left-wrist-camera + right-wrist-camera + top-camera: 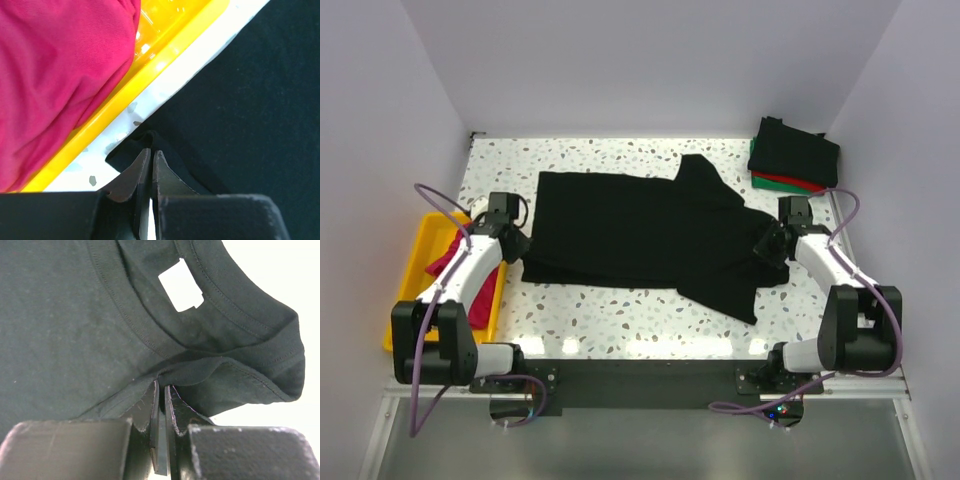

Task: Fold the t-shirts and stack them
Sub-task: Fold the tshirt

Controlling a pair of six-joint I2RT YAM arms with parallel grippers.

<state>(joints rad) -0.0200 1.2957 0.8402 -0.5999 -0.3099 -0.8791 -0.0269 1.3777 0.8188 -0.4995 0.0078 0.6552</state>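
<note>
White walls [640, 60] close in a speckled white desk [620, 312]. A large black t-shirt [630, 235] lies spread across the middle of the overhead view, its body flat and one sleeve pointing toward the lower right.

At the left edge of that shirt sits the left gripper [513, 243]. From its own camera, the left gripper [151, 152] has its fingers drawn almost together, only a thin slit between them. A small raised fold of the black t-shirt [250, 125] is pinched at their tips.

On the right side of the overhead view, the right gripper [772, 243] sits at the shirt's neck end. Seen close, the right gripper [162, 386] is pressed together on a fold of the black t-shirt [60, 330] just below the collar. A white tag [181, 285] shows inside the neckline at the top of the frame.

A yellow tray [405, 285] lies along the left edge of the desk, just beside the shirt. It holds a crumpled pink t-shirt [447, 260], which fills the upper left of the left wrist view [60, 75] against the tray's rim [150, 65].

In the upper right corner of the overhead view rest the folded t-shirts [795, 150]: black on top, with red and green edges showing beneath.
</note>
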